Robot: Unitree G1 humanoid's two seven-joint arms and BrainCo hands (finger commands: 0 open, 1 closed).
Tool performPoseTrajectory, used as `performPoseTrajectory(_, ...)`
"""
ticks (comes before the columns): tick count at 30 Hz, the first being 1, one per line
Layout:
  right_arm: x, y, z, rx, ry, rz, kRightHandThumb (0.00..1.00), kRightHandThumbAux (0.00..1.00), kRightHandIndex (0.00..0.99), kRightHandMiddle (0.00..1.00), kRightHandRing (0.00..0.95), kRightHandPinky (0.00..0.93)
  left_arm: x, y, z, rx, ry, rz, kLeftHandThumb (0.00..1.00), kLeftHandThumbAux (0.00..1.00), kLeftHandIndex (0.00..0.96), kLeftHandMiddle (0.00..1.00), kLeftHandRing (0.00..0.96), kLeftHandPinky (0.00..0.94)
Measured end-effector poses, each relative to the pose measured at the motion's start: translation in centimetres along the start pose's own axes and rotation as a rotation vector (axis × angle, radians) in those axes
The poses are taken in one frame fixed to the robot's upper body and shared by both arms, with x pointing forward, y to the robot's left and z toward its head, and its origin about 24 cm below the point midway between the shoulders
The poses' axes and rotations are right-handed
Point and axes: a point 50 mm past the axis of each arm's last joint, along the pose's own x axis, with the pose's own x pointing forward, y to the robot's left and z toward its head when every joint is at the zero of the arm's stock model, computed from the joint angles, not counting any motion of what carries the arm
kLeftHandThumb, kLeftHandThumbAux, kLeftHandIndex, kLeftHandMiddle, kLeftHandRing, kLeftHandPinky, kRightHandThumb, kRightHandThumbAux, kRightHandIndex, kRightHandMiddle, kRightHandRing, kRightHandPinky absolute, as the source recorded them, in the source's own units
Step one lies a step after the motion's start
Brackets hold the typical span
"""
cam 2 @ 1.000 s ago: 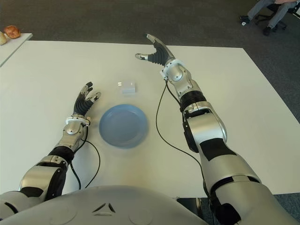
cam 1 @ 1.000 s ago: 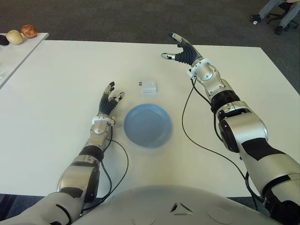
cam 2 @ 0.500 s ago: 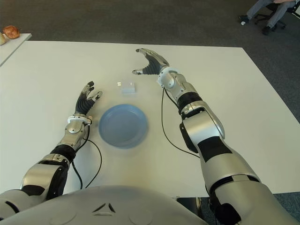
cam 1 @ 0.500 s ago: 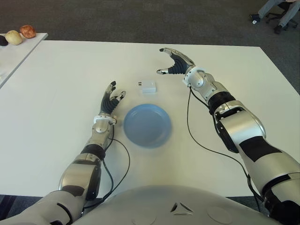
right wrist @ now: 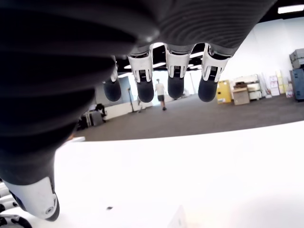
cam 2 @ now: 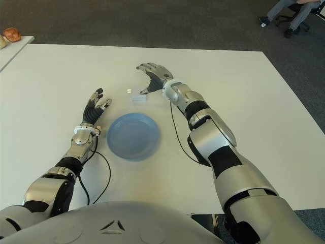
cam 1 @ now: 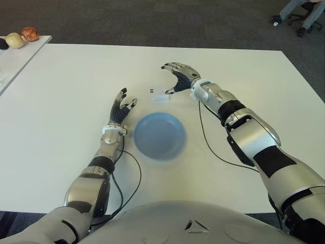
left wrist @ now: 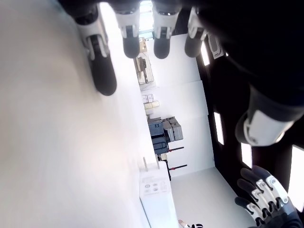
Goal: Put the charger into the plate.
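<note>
A small white charger [cam 1: 161, 93] lies on the white table [cam 1: 71, 81], its prongs pointing left. Just nearer to me sits an empty blue plate [cam 1: 159, 135]. My right hand [cam 1: 173, 80] hovers at the charger's right side, palm down, open. Its thumb tip comes close to the charger's right edge; I cannot tell whether they touch. The right wrist view shows the spread fingertips [right wrist: 175, 87] holding nothing. My left hand [cam 1: 122, 107] shows left of the plate, fingers pointing up, open. The left wrist view shows the charger [left wrist: 154, 190] farther off.
A second white table [cam 1: 12, 56] at the far left carries several small round objects [cam 1: 23, 36]. Black cables [cam 1: 205, 132] trail from both wrists across the table. A seated person's legs [cam 1: 299, 12] show at the far right on the dark carpet.
My right hand has swung left and down, from well behind and right of the charger to right beside it, turning palm down. The left hand has barely moved.
</note>
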Motion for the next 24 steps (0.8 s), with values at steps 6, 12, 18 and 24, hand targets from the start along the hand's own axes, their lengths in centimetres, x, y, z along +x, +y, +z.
performPoseTrajectory(6, 0.5, 0.8, 1.3, 0.001, -0.01, 0.018, 0.0, 0.682, 0.0, 0.0, 0.0, 0.0, 0.0, -0.1, 0.0, 0.005, -0.002, -0.005, 0.0, 0.53, 0.046, 0.072, 0.053, 0.02)
performPoseTrajectory(12, 0.9, 1.5, 2.3, 0.006, -0.013, 0.027, 0.0, 0.685, 0.0, 0.0, 0.0, 0.0, -0.1, -0.1, 0.0, 0.005, -0.005, -0.006, 0.0, 0.544, 0.05, 0.072, 0.053, 0.025)
performPoseTrajectory(18, 1.0, 2.2, 2.9, 0.018, -0.008, 0.043, 0.0, 0.677, 0.0, 0.0, 0.0, 0.0, -0.2, -0.2, 0.0, 0.004, -0.009, -0.006, 0.0, 0.536, 0.049, 0.07, 0.051, 0.02)
performPoseTrajectory(24, 1.0, 3.1, 3.5, 0.029, -0.008, 0.062, 0.0, 0.678, 0.0, 0.0, 0.0, 0.0, -0.3, -0.3, 0.1, 0.003, -0.014, -0.006, 0.0, 0.538, 0.048, 0.072, 0.052, 0.031)
